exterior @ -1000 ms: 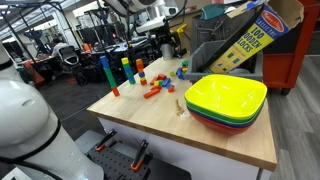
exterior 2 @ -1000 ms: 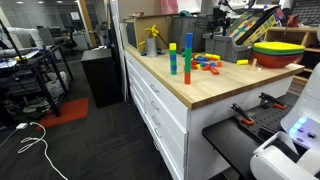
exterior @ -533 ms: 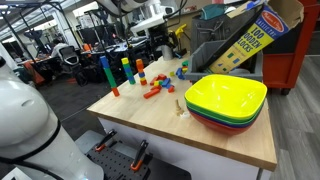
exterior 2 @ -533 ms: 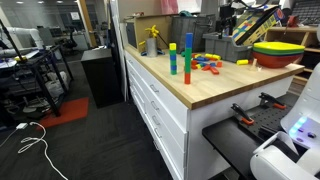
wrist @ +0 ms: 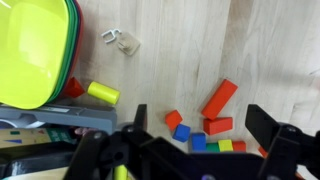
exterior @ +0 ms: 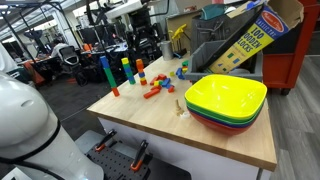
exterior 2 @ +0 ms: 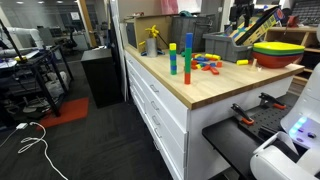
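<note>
Red, orange, blue and green wooden blocks (wrist: 218, 126) lie scattered in the lower middle of the wrist view, on a pale wood table (wrist: 260, 50). The lowest ones are partly covered by the dark gripper (wrist: 196, 115), whose two fingers rise from the bottom edge, spread wide apart and holding nothing. The fingers hang well above the blocks and touch none of them.

A yellow cylinder (wrist: 103, 93) lies left of the blocks, just beside a stack of bowls (wrist: 35, 50) with a yellow one on top. The stack is cut off by the upper left corner. A small pale clip-like object (wrist: 120, 40) near the top is too small to identify.

In both exterior views the blocks (exterior: 155, 88) (exterior 2: 207, 63) sit mid-table, between a tall block tower (exterior: 104, 72) and the bowls (exterior: 225, 100). The arm (exterior: 145, 30) reaches in from above, dark against cluttered shelving and hard to trace. Compared with a second ago it has shifted toward the upper left of that frame; the blocks lie unchanged.
</note>
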`<action>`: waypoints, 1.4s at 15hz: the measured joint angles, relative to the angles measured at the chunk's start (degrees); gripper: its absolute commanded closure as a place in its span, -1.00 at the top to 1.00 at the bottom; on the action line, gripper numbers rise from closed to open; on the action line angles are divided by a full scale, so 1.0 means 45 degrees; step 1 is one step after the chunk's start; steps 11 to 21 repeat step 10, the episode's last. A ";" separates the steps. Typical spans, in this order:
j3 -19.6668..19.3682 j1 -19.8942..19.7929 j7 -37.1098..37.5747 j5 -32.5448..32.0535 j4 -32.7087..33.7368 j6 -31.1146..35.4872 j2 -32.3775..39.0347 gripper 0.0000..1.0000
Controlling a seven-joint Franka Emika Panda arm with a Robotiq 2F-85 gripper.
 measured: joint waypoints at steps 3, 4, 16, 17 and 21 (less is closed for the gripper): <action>0.0005 0.0064 0.0044 0.0475 -0.0249 -0.0845 -0.1236 1.00; 0.0014 0.0125 0.0054 0.0658 -0.0324 -0.1067 -0.1578 1.00; 0.0140 0.0369 0.0363 0.1003 -0.0674 -0.1439 -0.2352 1.00; 0.0140 0.0369 0.0363 0.1003 -0.0674 -0.1439 -0.2352 1.00; 0.0140 0.0369 0.0363 0.1003 -0.0674 -0.1439 -0.2352 1.00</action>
